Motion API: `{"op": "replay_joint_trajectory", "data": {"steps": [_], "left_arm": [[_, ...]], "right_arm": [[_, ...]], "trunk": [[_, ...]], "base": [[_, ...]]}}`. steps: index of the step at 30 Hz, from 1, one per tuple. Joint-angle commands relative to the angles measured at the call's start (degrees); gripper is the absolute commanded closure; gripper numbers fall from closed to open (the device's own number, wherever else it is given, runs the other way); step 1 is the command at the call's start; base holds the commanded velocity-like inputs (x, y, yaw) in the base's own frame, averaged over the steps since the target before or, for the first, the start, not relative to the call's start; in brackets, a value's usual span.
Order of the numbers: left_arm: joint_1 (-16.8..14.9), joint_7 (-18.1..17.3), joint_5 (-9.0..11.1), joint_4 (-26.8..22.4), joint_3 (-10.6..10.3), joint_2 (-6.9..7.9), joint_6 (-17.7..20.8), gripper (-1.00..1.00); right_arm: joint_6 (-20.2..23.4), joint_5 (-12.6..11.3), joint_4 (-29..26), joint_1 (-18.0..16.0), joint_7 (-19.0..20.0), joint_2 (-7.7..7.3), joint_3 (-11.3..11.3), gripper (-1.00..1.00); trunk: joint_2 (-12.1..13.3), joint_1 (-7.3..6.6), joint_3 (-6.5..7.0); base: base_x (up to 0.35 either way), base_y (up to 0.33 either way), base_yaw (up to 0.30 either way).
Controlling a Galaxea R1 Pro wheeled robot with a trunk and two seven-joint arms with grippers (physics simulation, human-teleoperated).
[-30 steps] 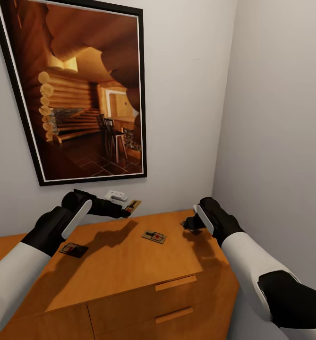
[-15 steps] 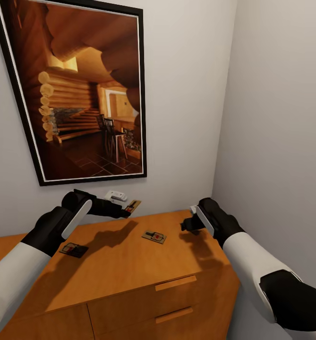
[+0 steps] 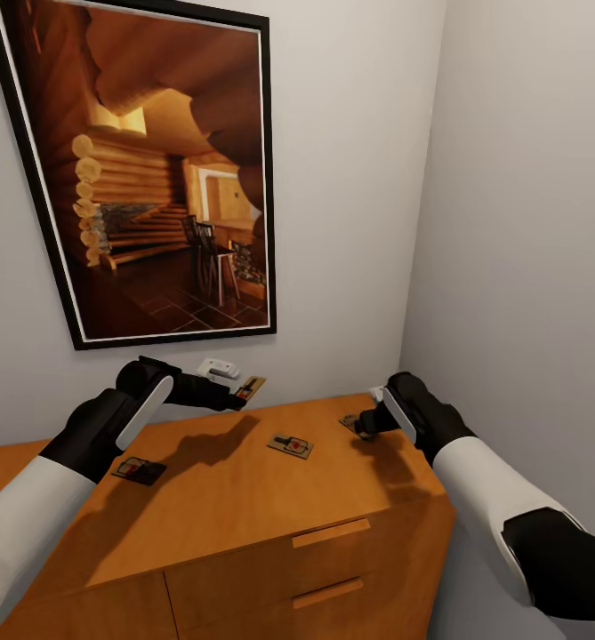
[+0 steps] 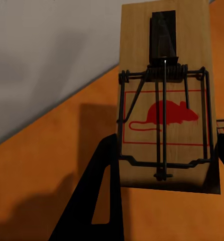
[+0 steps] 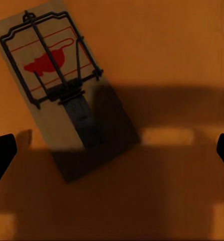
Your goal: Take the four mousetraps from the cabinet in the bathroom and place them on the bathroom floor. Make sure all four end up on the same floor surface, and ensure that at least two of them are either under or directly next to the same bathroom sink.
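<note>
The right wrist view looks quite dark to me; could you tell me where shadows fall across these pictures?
Right wrist view: a broad dark shadow crosses the cabinet top beside the mousetrap. Head view: both arms cast soft shadows on the cabinet. Left wrist view: the held mousetrap is well lit and sharp.

We see just a corner of the small brown wooden mousetrap [image 3: 348, 422] poking out by our right gripper [image 3: 368, 425]. Our big dark-framed cabin picture [image 3: 146, 169] is cut off up top.

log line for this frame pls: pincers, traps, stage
left pincer: shut on mousetrap, lifted | right pincer: open over mousetrap on cabinet | two more traps on top | stage: picking
</note>
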Motion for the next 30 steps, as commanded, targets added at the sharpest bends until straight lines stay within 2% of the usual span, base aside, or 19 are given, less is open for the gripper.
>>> {"op": "replay_joint_trajectory", "data": {"steps": [1,8,19,24,30], "left_arm": [[-0.1,-0.6,-0.6,0.0,-0.1,0.04,0.1,1.00],[-0.1,-0.6,-0.6,-0.1,-0.1,0.00,0.1,1.00],[-0.1,-0.6,-0.7,-0.1,0.0,0.03,0.1,1.00],[-0.1,-0.6,-0.7,-0.1,0.0,0.04,0.1,1.00],[0.0,-0.6,-0.7,-0.1,0.0,0.04,0.1,1.00]], "right_arm": [[0.2,-0.1,-0.1,0.0,0.1,-0.21,0.2,-1.00],[0.2,-0.1,-0.1,-0.1,0.1,-1.30,0.1,-1.00],[0.2,-0.2,-0.3,-0.1,0.2,-1.10,0.0,-1.00],[0.2,-0.2,-0.3,-0.1,2.0,-1.03,0.0,-1.00],[0.2,-0.1,-0.3,-0.1,6.0,-1.25,0.1,-1.00]], "trunk": [[0.0,0.00,-0.07],[0.0,0.00,-0.07],[0.0,0.00,-0.07],[0.0,0.00,-0.07],[0.0,0.00,-0.07]], "base": [[0.000,0.000,0.000],[0.000,0.000,0.000],[0.000,0.000,0.000],[0.000,0.000,0.000],[0.000,0.000,0.000]]}}
